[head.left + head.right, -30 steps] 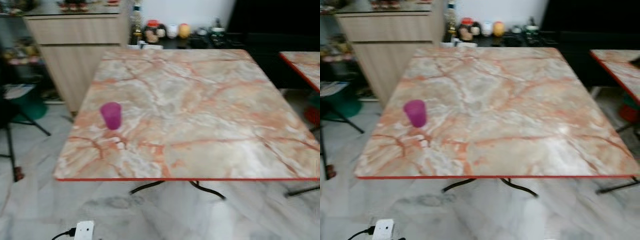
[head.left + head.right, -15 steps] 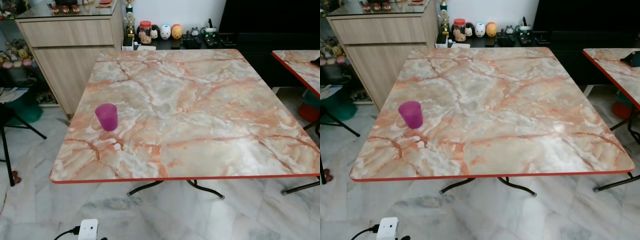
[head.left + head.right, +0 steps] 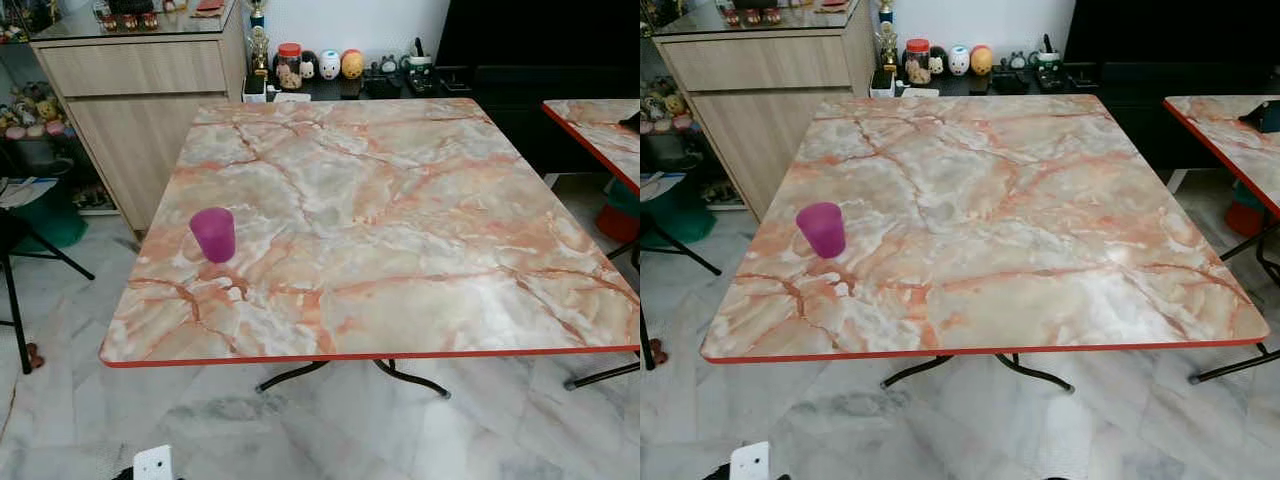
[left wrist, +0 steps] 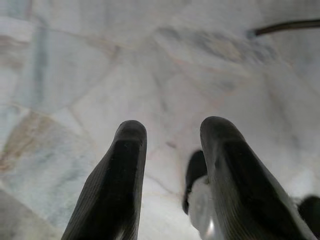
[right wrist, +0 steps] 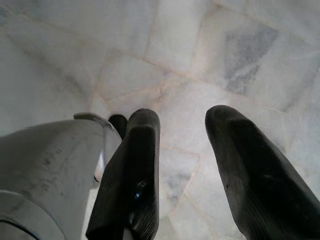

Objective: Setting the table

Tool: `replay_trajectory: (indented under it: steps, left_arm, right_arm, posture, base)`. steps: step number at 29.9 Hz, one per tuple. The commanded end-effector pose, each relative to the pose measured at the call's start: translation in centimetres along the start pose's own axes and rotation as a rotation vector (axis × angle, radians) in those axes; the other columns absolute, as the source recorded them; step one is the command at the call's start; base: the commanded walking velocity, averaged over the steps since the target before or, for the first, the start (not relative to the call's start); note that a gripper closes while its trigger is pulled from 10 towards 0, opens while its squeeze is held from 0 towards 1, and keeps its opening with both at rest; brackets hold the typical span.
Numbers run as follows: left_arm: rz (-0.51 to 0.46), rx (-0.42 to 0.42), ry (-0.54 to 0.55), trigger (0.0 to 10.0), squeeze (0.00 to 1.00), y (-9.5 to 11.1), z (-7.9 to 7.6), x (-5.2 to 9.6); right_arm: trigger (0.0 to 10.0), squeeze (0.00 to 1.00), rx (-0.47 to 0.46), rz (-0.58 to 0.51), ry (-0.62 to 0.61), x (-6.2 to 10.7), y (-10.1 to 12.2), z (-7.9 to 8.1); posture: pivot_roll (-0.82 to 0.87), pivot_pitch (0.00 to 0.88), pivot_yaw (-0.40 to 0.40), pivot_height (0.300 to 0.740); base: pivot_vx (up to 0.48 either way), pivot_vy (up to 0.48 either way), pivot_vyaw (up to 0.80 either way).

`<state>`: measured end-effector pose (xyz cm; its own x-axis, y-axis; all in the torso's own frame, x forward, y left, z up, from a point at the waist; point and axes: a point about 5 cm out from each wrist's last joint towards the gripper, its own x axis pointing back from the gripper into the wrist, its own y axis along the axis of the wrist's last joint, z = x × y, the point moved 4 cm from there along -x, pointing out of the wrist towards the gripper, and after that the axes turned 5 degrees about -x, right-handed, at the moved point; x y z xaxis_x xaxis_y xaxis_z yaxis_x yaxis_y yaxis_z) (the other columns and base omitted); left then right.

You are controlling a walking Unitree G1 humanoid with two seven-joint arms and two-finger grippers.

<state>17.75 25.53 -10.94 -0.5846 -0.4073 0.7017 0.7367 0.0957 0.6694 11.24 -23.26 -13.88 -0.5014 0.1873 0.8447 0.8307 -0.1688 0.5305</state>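
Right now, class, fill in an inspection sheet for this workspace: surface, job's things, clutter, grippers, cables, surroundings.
Surface: marble-pattern table with a red edge, mostly bare.
Job's things: purple cup upright near the table's left edge.
Clutter: jars and figurines on the dark shelf behind the table.
Grippers: left gripper and right gripper open, hanging over the floor, holding nothing.
Cables: white power adapter on the floor; black cable beside it.
Surroundings: wooden cabinet, second table, marble floor.
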Motion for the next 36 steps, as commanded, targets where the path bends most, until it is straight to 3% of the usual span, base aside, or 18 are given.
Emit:
replay_trajectory:
  steps: [1,2,10,13,17,18,20,21,24,26,27,28,29,30,32,34,35,36]
  left_arm:
    - [-0.129,0.004,0.149,10.0,0.0,3.8,6.7,-1.0]
    - [-0.227,-0.029,0.19,10.0,0.0,6.9,10.6,-1.0]
    - [-0.322,-0.165,0.089,10.0,0.0,9.4,9.4,-1.1]
    - [-0.338,-0.162,0.144,10.0,0.0,9.9,10.5,-0.9]
    - [-0.413,-0.134,0.324,10.0,0.0,11.9,13.6,-0.1]
    - [-0.493,-0.095,0.382,10.0,0.0,13.9,14.7,0.5]
    - [-0.538,-0.089,0.405,10.0,0.0,15.0,15.1,0.8]
    - [-0.664,-0.137,0.447,10.0,0.0,18.6,15.3,1.8]
    - [-0.921,-0.155,0.407,10.0,0.0,25.9,13.1,4.2]
    - [-0.96,-0.133,0.377,10.0,0.0,27.0,12.5,4.6]
    - [-1.031,-0.087,0.244,10.0,0.0,29.3,10.2,5.3]
    - [-1.031,-0.087,0.244,10.0,0.0,29.3,10.2,5.3]
    - [-1.076,-0.092,0.153,10.0,0.0,30.7,8.3,5.8]
    - [-1.156,-0.107,0.006,10.0,0.0,32.7,5.2,7.3]
    - [-1.187,-0.111,-0.045,10.0,0.0,33.4,3.9,8.0]
    - [-1.228,-0.116,-0.219,10.0,0.0,34.5,0.0,9.7]
    - [-1.228,-0.116,-0.219,10.0,0.0,34.5,0.0,9.7]
    - [-1.217,-0.094,-0.315,10.0,0.0,34.3,-2.0,10.2]
  right_arm:
    - [10.0,0.0,0.008,0.019,0.001,0.1,-0.5,-0.1]
    - [10.0,0.0,0.021,0.023,0.009,0.1,-0.6,0.0]
    - [10.0,0.0,0.016,0.009,0.02,0.0,-0.1,0.5]
    - [10.0,0.0,0.02,0.004,0.024,-0.1,0.1,0.8]
    - [10.0,0.0,0.021,0.002,0.025,-0.2,0.2,0.9]
    - [10.0,0.0,0.017,0.001,0.022,-0.2,0.3,0.8]
    - [10.0,0.0,0.016,0.001,0.022,-0.2,0.3,0.8]
    - [10.0,0.0,0.017,-0.001,0.025,-0.2,0.5,0.9]
    - [10.0,0.0,0.012,-0.014,0.032,-0.4,1.1,1.4]
    - [10.0,0.0,0.009,-0.018,0.033,-0.5,1.3,1.5]
    - [10.0,0.0,0.005,-0.024,0.035,-0.5,1.5,1.6]
    - [10.0,0.0,0.005,-0.024,0.035,-0.5,1.5,1.6]
    - [10.0,0.0,0.005,-0.026,0.036,-0.6,1.7,1.7]
    - [10.0,0.0,0.002,-0.026,0.035,-0.6,1.6,1.6]
    - [10.0,0.0,0.0,-0.024,0.034,-0.5,1.5,1.4]
    - [10.0,0.0,-0.005,-0.022,0.032,-0.4,1.3,1.1]
    - [10.0,0.0,-0.005,-0.022,0.032,-0.4,1.3,1.1]
    - [10.0,0.0,-0.007,-0.021,0.031,-0.4,1.2,1.1]
  posture:
    - [0.02,0.0,0.003,0.736]
    - [0.02,0.0,0.002,0.736]
    - [0.02,0.0,0.0,0.736]
    - [0.02,0.0,0.001,0.736]
    - [0.02,0.0,-0.01,0.736]
    - [0.03,0.0,-0.015,0.736]
    - [0.03,0.0,-0.015,0.736]
    - [0.04,0.0,-0.023,0.736]
    - [0.03,0.0,-0.026,0.736]
    - [0.03,0.0,-0.026,0.736]
    - [0.03,0.0,-0.027,0.736]
    - [0.03,0.0,-0.027,0.736]
    - [0.03,0.0,-0.027,0.736]
    - [0.03,0.0,-0.025,0.736]
    - [0.03,0.0,-0.025,0.736]
    - [0.03,0.0,-0.026,0.736]
    - [0.03,0.0,-0.026,0.736]
    - [0.02,0.0,-0.027,0.736]
  base:
    - [0.0,0.0,0.0]
    - [0.0,0.0,0.0]
    - [0.0,0.0,0.0]
    - [0.0,0.0,0.0]
    - [0.0,0.0,0.0]
    - [0.0,0.0,0.0]
    - [0.0,0.0,0.0]
    - [0.0,0.0,0.0]
    - [0.0,0.0,0.0]
    - [0.0,0.0,0.0]
    - [0.0,0.0,0.0]
    - [0.0,0.0,0.0]
    - [0.0,0.0,0.0]
    - [0.0,0.0,0.0]
    - [0.0,0.0,0.0]
    - [0.0,0.0,0.0]
    - [0.0,0.0,0.0]
    - [0.0,0.0,0.0]
